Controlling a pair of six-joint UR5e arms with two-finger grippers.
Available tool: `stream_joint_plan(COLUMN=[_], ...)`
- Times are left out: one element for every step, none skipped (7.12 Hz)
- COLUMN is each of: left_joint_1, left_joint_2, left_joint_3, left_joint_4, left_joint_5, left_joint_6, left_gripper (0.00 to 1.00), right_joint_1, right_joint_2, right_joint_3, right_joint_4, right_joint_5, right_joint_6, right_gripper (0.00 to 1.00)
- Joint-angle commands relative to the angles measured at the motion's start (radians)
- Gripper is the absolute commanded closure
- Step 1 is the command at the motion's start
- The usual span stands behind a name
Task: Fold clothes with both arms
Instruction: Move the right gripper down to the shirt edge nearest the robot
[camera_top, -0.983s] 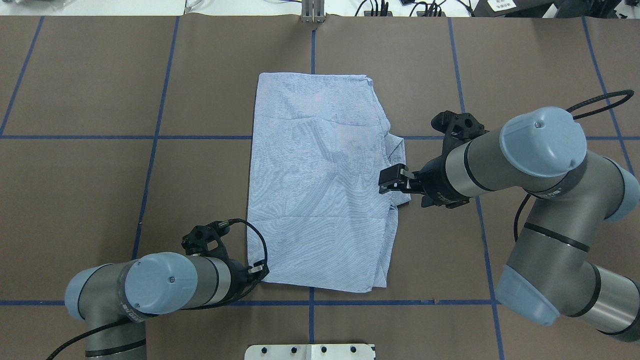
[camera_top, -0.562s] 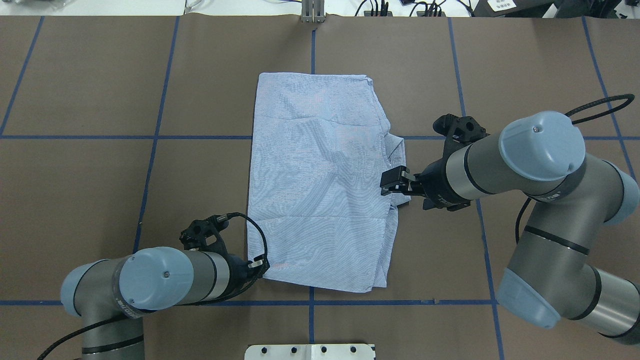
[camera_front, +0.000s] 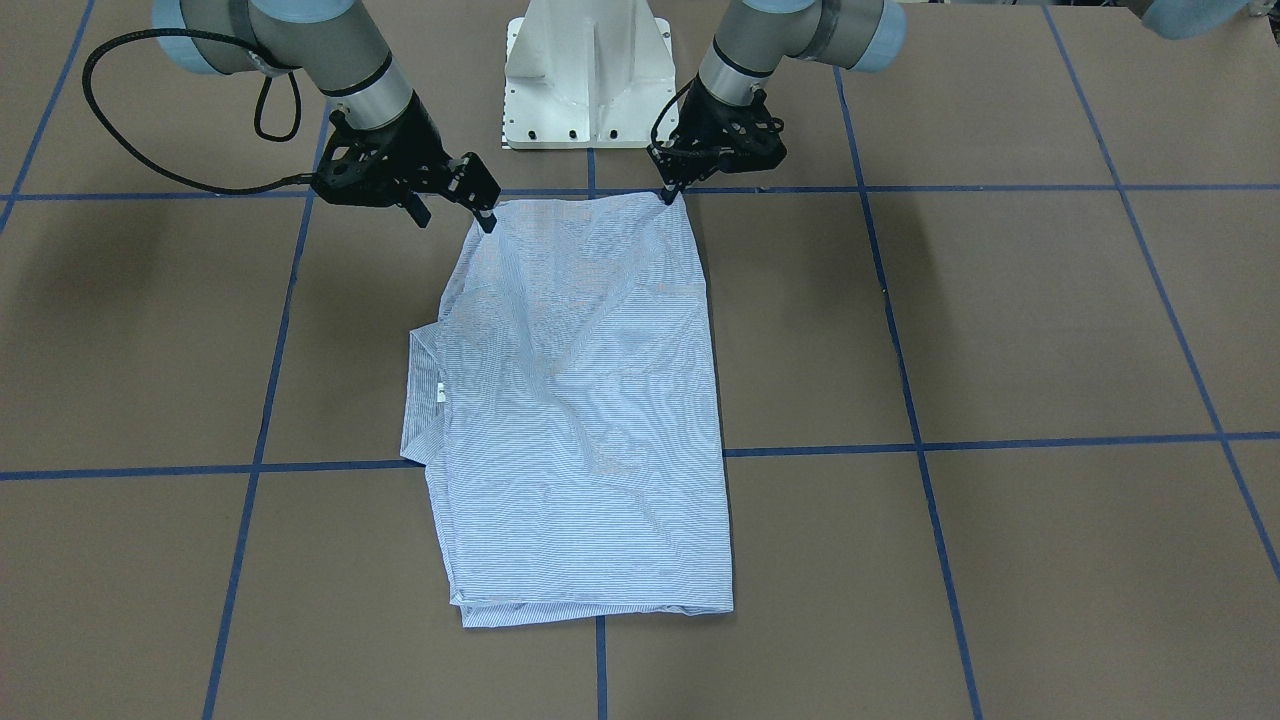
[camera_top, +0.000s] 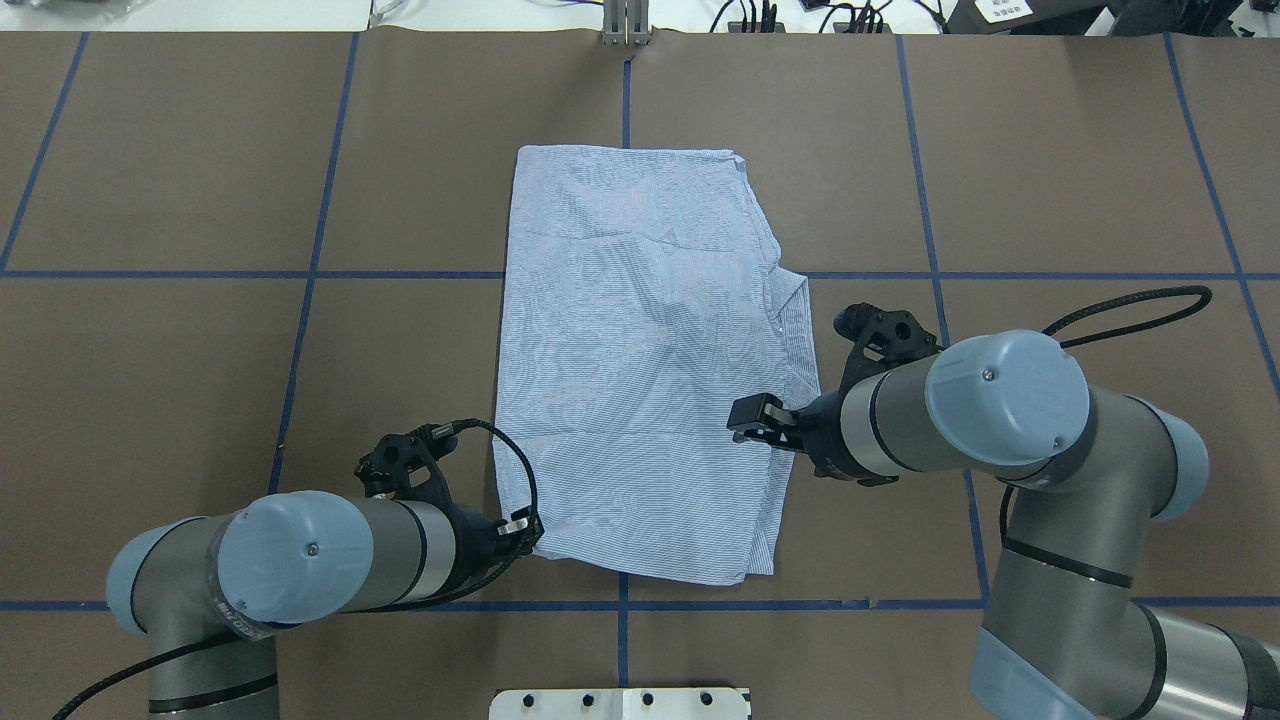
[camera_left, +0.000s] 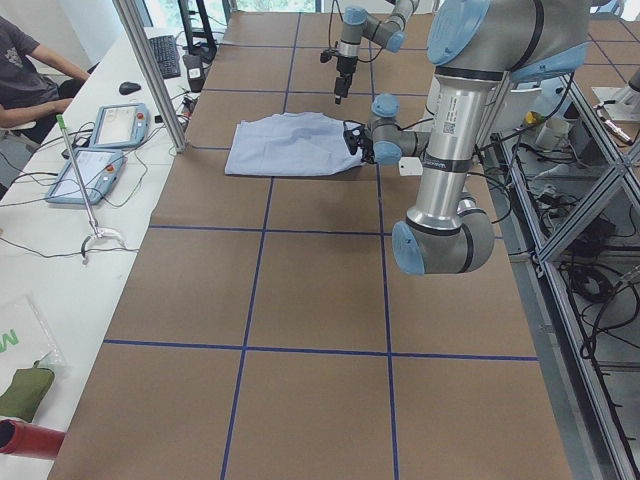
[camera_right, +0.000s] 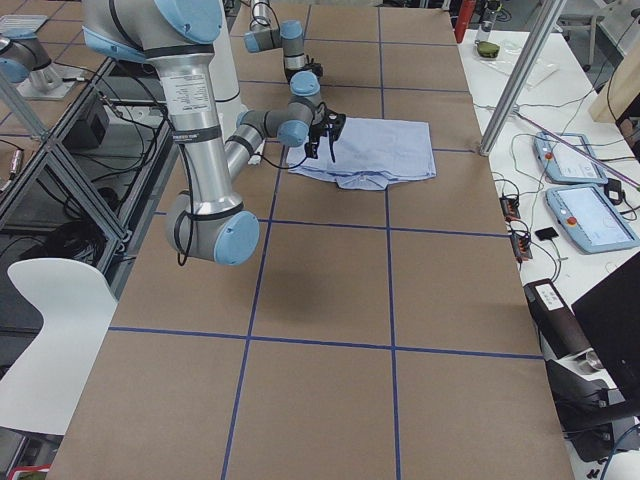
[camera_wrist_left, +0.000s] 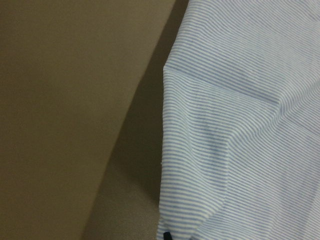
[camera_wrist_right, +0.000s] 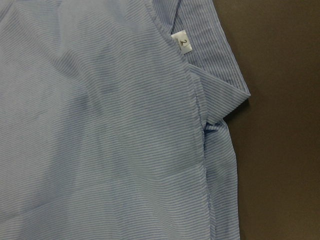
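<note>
The light blue striped shirt (camera_top: 640, 380) lies folded into a long rectangle mid-table, its collar with a white tag (camera_wrist_right: 183, 42) poking out on the robot's right side. My left gripper (camera_top: 527, 533) is at the shirt's near left corner and is shut on it; the left wrist view shows that corner (camera_wrist_left: 240, 130) raised a little off the table. In the front view it (camera_front: 670, 196) pinches that corner. My right gripper (camera_top: 748, 420) is open and hovers over the shirt's right edge, nearer the robot than the collar; it also shows in the front view (camera_front: 484, 212).
The brown table (camera_top: 200, 350) carries a grid of blue tape. The white pedestal base (camera_front: 588, 70) stands at the near edge. A metal post (camera_left: 150, 70) and tablets (camera_left: 115, 125) stand at the far side, where an operator sits.
My right gripper has moved from beside the collar toward the robot along the shirt's right edge. My left gripper has risen slightly, still at the near left corner.
</note>
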Motion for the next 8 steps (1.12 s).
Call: stream_joint_plan(left_joint_1=[0.003,0.002,0.002,0.002,0.002,0.002,0.002,0.002], left_joint_2=[-0.002,-0.002,-0.002,-0.001,-0.001,-0.001,-0.001,-0.001], left_joint_3=[-0.004,-0.004,-0.003,-0.003,-0.001,0.0,-0.001,0.0], left_joint_4=[0.0,0.0,0.0,0.0,0.0,0.0,0.0,0.0], left_joint_5=[0.0,0.0,0.0,0.0,0.0,0.0,0.0,0.0], left_joint_6=[0.001,0.001,0.001,0.001,0.001,0.001,0.001,0.003], left_gripper=[1.0,1.0,1.0,1.0,1.0,1.0,1.0,1.0], right_joint_1=[-0.093,-0.16,-0.202,-0.222,-0.231,-0.231,-0.228,-0.222], right_joint_2=[0.003,0.006,0.019,0.032,0.038,0.055,0.079,0.091], right_joint_3=[-0.022,-0.033,-0.031,-0.033,-0.054,-0.076,-0.09,-0.094], right_joint_4=[-0.002,-0.017,-0.09,-0.133,-0.155,-0.176,-0.178,-0.179], right_joint_5=[-0.083,-0.158,-0.204,-0.206,-0.206,-0.208,-0.208,-0.208], right_joint_6=[0.091,0.175,0.207,0.24,0.241,0.243,0.241,0.241], right_gripper=[0.0,0.0,0.0,0.0,0.0,0.0,0.0,0.0])
